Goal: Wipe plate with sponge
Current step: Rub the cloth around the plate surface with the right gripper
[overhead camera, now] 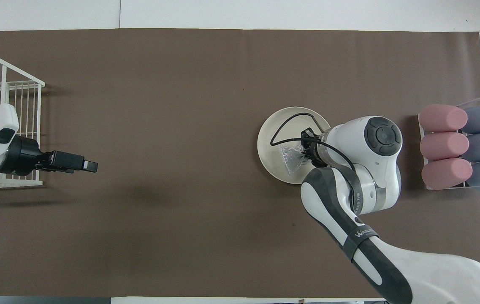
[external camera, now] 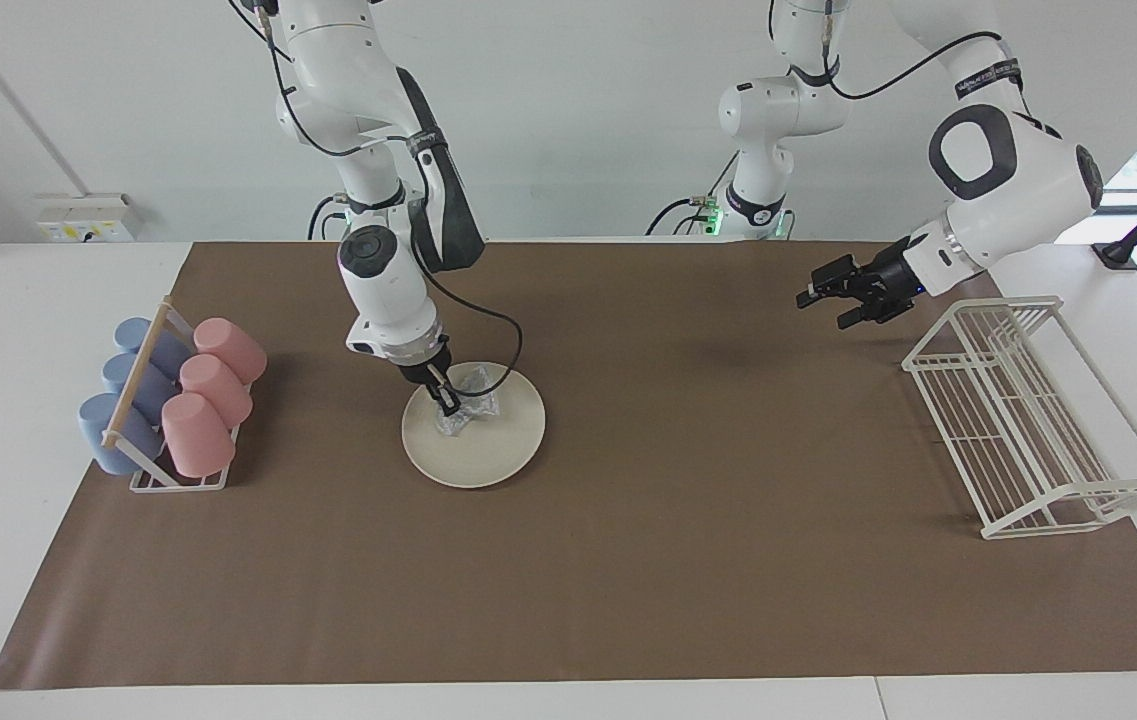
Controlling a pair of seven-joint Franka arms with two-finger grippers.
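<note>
A round cream-white plate [external camera: 488, 455] [overhead camera: 275, 126] lies on the brown mat, toward the right arm's end of the table. The silvery mesh sponge [external camera: 473, 405] [overhead camera: 288, 157] rests on the half of the plate nearer the robots. My right gripper [external camera: 448, 403] [overhead camera: 304, 151] is shut on the sponge and presses it down onto the plate. Its wrist hides part of the plate's rim in the overhead view. My left gripper [external camera: 825, 307] [overhead camera: 91, 166] hangs open and holds nothing, above the mat beside the wire rack, where that arm waits.
A wooden-barred rack of pink and blue cups [external camera: 173, 400] [overhead camera: 459, 147] lies beside the plate at the right arm's end. A white wire rack [external camera: 1028, 415] [overhead camera: 7, 93] stands at the left arm's end. The brown mat [external camera: 688, 560] covers the table.
</note>
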